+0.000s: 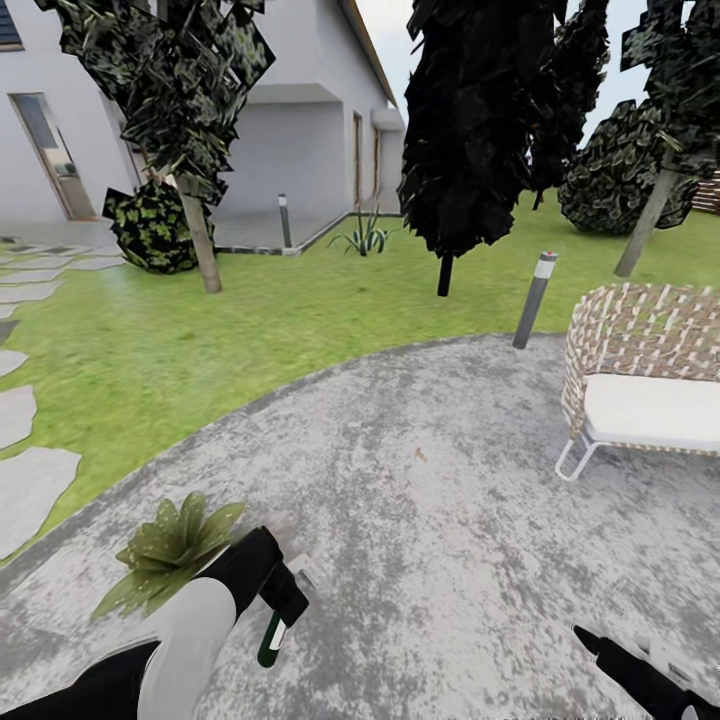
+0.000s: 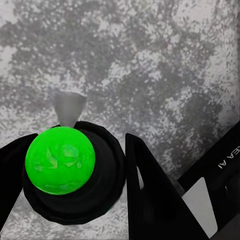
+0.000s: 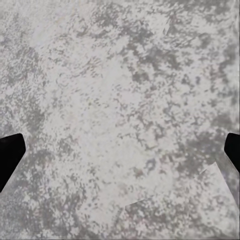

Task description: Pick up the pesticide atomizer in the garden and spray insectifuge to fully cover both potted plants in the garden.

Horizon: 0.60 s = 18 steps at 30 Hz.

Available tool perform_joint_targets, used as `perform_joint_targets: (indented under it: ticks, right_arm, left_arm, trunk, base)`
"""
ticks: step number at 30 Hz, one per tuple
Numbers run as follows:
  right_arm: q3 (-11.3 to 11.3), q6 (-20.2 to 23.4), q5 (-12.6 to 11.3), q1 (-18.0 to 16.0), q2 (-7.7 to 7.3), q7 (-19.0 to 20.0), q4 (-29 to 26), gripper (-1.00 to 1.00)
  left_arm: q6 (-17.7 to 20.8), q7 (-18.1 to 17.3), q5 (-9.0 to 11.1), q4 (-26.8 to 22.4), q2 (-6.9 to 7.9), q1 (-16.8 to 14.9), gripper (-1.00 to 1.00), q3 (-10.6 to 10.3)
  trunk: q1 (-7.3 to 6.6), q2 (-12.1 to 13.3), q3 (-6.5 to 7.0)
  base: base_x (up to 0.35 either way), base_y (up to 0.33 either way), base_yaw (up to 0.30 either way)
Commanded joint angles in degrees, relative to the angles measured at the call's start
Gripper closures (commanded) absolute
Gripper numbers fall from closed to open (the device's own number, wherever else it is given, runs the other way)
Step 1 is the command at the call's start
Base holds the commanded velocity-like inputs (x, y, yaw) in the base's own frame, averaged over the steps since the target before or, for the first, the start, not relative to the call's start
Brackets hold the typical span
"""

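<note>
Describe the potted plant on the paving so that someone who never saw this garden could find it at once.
Start at the round grey paving beside the lawn. Near its edge closest to the stepping stones, next to the left gripper, sits the potted plant. It is a low rosette of broad pointed green leaves, far smaller than the wicker seat and trees.

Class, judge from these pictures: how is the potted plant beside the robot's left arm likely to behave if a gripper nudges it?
The potted plant looks small and low, so probably light and easily slid on the grey paving. Its wide leaves would likely bend, not resist. With the rosette spreading low, tipping seems unlikely, though its pot is hidden.
</note>
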Motion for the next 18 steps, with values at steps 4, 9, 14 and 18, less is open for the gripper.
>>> perform_joint_targets:
  ticks: [4,9,14,18]
  right_arm:
    - [-0.48,0.32,0.50,-0.08,-0.21,0.49,-0.07,-1.00]
    - [-0.49,0.41,0.41,-0.08,-0.27,0.54,-0.14,-1.00]
    - [-0.49,0.34,0.43,-0.07,-0.25,0.58,-0.16,-1.00]
    - [-0.49,0.33,0.38,-0.09,-0.23,0.61,-0.16,-1.00]
  left_arm:
    - [0.44,-0.31,-0.28,-0.14,-0.05,-0.01,1.00,0.43]
    - [0.41,-0.31,-0.28,-0.14,-0.05,-0.01,1.00,0.35]
    - [0.36,-0.31,-0.28,-0.14,-0.05,-0.01,1.00,0.26]
    - [0.36,-0.31,-0.28,-0.14,-0.03,-0.01,1.00,0.26]
  trunk:
    - [-0.01,-0.02,0.11]
    - [-0.01,-0.02,0.25]
    - [-0.01,-0.02,0.27]
    - [-0.01,-0.02,0.27]
  base:
    - [0.000,0.000,-0.235]
    - [0.000,0.000,-0.175]
    - [0.000,0.000,-0.018]
    - [0.000,0.000,-0.001]
